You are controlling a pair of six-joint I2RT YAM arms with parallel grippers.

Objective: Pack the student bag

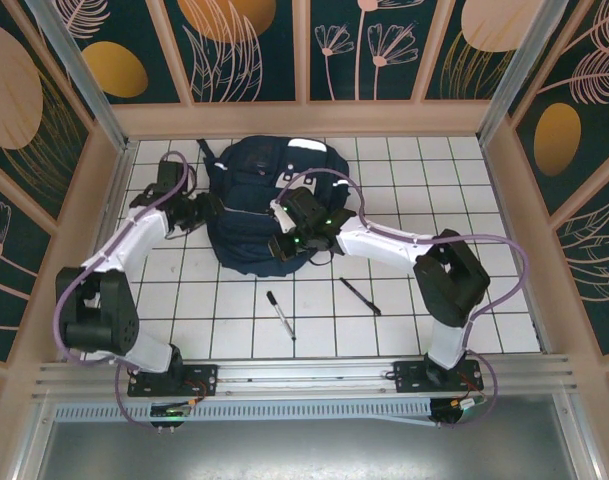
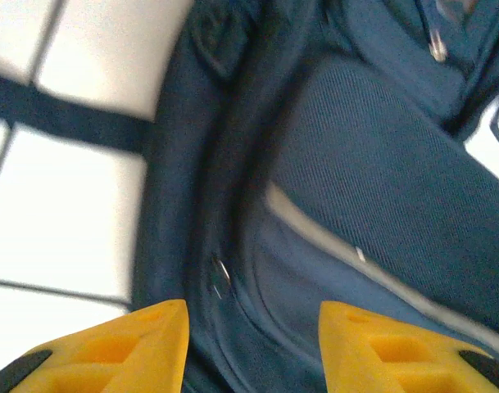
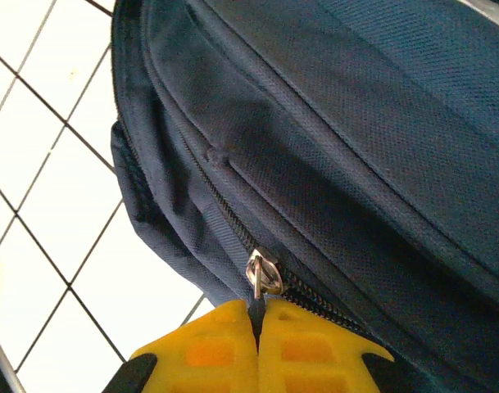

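The student bag [image 1: 252, 175], a large navy-blue backpack, lies on the white tiled table at the back centre. My left gripper [image 1: 208, 209] is at the bag's left side. In the left wrist view it [image 2: 253, 348] stands open, its yellow fingers [image 2: 126, 352] apart over a seam of the bag [image 2: 372, 164], holding nothing. My right gripper [image 1: 282, 244] is at the bag's near edge. In the right wrist view it [image 3: 258, 332] is shut on the dark pull tab of the metal zipper slider [image 3: 264, 274], on the bag's [image 3: 356, 123] zip line.
A white pen with a black cap and a dark pen lie on the tiles in front of the bag, one [image 1: 281, 315] near the middle and one [image 1: 360, 296] to its right. A dark strap [image 2: 61, 115] of the bag crosses the tiles at the left. Patterned walls enclose the table.
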